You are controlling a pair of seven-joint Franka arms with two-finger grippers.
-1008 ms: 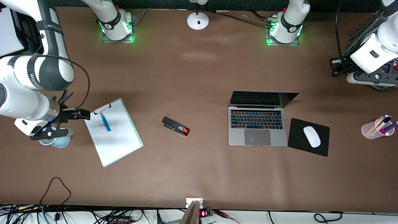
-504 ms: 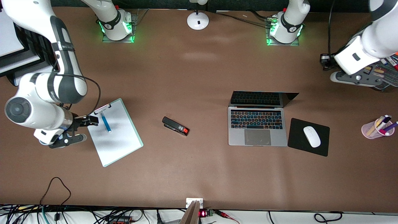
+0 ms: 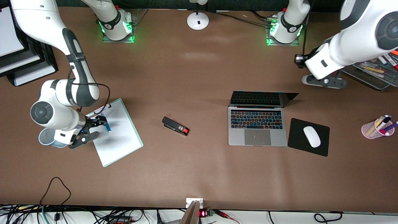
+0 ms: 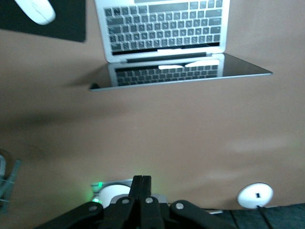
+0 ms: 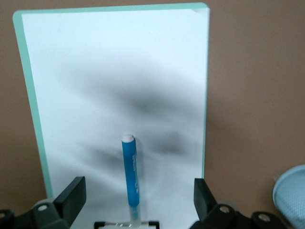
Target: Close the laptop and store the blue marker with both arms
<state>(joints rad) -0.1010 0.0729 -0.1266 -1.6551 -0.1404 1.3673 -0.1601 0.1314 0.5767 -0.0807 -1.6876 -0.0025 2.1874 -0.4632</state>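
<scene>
Your right gripper (image 5: 138, 200) hangs over the clipboard (image 3: 116, 137) with fingers (image 5: 71, 193) spread wide, hiding most of the blue marker (image 3: 108, 127) in the front view. The marker lies on the clipboard's white sheet near its clip. The stapler (image 3: 175, 126) sits mid-table with bare table around it. The laptop (image 3: 256, 124) stands open beside the mouse pad (image 3: 298, 146). Your left gripper (image 4: 141, 188), fingers pressed together, hovers over bare table near its base.

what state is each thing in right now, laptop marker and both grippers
laptop: open, screen upright, keys lit
blue marker: lying flat on the clipboard, not gripped
right gripper: open, fingers either side of the marker, over the clipboard
left gripper: shut, empty, in the air over the table near the laptop's lid
</scene>
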